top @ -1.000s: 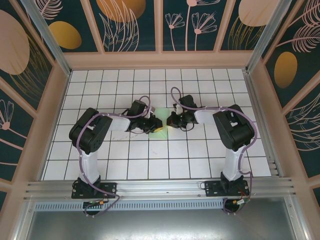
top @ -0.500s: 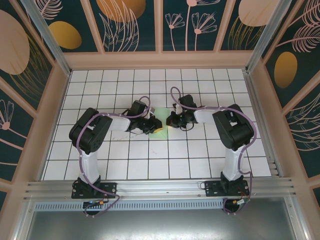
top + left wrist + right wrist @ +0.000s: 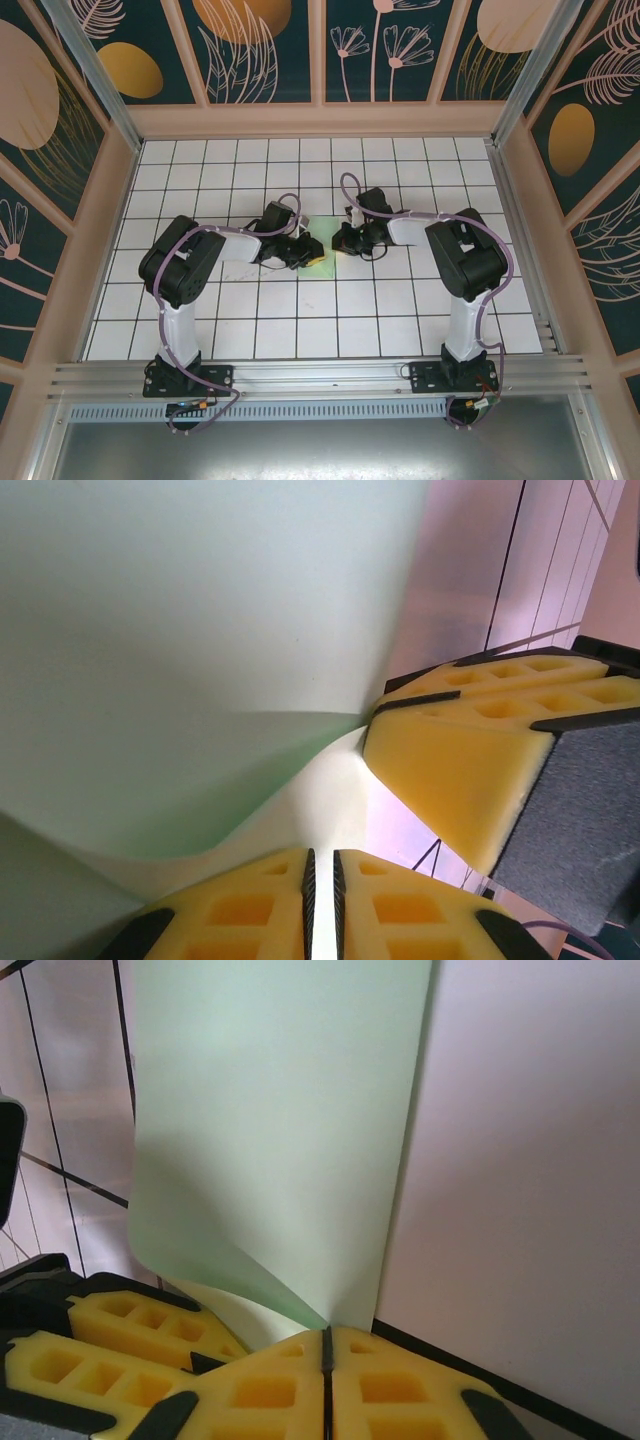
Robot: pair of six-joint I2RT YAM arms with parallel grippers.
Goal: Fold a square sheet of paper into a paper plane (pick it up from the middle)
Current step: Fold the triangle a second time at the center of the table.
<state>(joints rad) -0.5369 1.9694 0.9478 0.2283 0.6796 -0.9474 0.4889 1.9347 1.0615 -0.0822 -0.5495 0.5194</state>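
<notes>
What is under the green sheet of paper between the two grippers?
The square sheet of paper, pinched by the right gripper, curls over the white tiled table, visible beside it. Directly beneath, the sheet covers whatever is there.

1. The square sheet of paper (image 3: 317, 252) is mostly hidden between the left gripper (image 3: 306, 250) and the right gripper (image 3: 338, 240); its creases are too small to tell.
2. Wrist views: the sheet's far end is cut off at the top edge, and its near corner is lost behind yellow fingertips (image 3: 270, 1390).
</notes>
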